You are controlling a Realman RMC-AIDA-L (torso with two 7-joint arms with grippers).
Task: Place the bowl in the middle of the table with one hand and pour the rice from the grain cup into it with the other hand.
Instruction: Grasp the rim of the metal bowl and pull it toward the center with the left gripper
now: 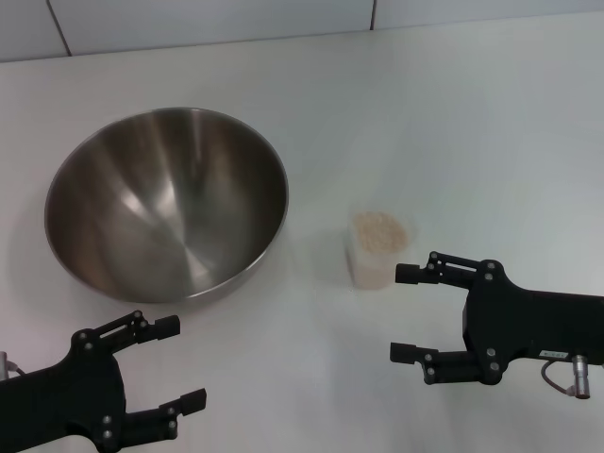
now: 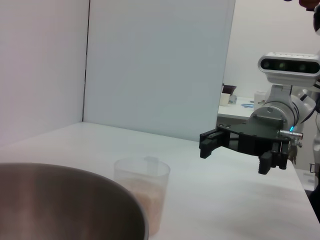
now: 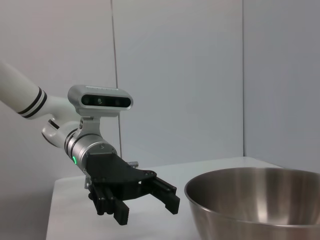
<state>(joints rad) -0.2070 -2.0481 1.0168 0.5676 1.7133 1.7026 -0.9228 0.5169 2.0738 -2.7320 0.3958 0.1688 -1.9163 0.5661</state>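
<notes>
White desk [image 1: 453, 113], plain pale wall panels behind its far edge. We list: one bowl [image 1: 166, 200], steel, nothing inside, resting on the desk's left half. One grain cup [image 1: 379, 247], translucent, upright, holding rice [image 1: 380, 229] to roughly two-thirds of its height, right of the bowl and apart from it. Left tool [image 1: 175, 363], fingers spread, gripping nothing, near the front-left edge. Right tool [image 1: 409, 313], fingers spread, holding nothing, just in front of the cup.
</notes>
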